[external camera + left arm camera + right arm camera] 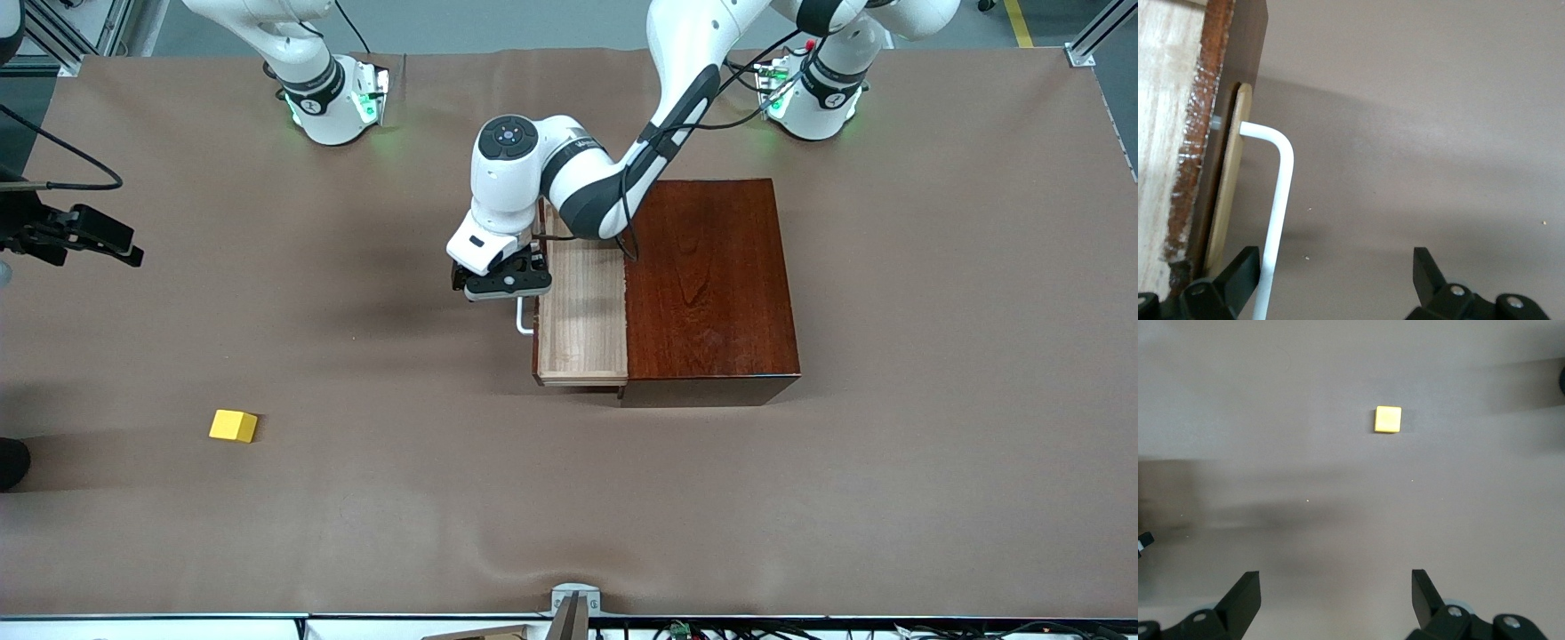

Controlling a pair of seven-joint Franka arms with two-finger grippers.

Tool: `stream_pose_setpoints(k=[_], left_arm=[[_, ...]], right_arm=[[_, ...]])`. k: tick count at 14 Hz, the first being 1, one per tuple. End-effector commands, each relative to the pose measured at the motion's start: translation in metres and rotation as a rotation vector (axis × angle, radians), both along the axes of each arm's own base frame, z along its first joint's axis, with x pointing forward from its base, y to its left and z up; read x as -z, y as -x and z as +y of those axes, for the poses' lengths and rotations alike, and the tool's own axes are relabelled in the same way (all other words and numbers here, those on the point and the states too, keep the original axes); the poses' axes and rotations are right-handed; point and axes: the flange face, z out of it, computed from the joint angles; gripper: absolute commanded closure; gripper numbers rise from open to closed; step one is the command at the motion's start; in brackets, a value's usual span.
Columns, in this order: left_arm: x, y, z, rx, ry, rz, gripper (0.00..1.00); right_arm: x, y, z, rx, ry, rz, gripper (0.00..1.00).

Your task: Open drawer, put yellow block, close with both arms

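The drawer [582,311] stands pulled out of the dark wooden box [709,284] toward the right arm's end of the table [889,489]. The left end effector [1335,277] is open at the drawer's white handle [1275,213], one finger [1238,273] just beside the bar. The yellow block [234,426] lies on the table well apart from the box, nearer the front camera. The right end effector [1335,597] hangs open above the table, the block in its view.

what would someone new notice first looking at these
The left arm reaching over the dark wooden box, its left gripper open at the white handle of the drawer, which is pulled out and has nothing in it. Next, the yellow block, alone on the table toward the right arm's end, nearer the front camera, with the open right gripper above it.
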Motion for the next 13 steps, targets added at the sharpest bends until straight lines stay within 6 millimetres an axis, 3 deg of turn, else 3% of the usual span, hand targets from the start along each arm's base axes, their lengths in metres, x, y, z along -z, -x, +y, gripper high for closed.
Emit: stream_pose_setpoints(k=[1,7,13], left_arm=[[-0.013,-0.002,-0.008,-0.026,0.053,-0.005,0.00],[-0.032,-0.010,-0.003,-0.055,0.086,-0.001,0.00],[-0.050,-0.038,0.018,-0.182,0.139,0.018,0.00]], right_arm=[[-0.004,0.003,0.000,-0.009,0.007,-0.006,0.00],[-0.006,0.003,-0.002,-0.004,0.008,-0.015,0.00],[-0.006,0.003,-0.003,-0.002,0.003,-0.015,0.00]])
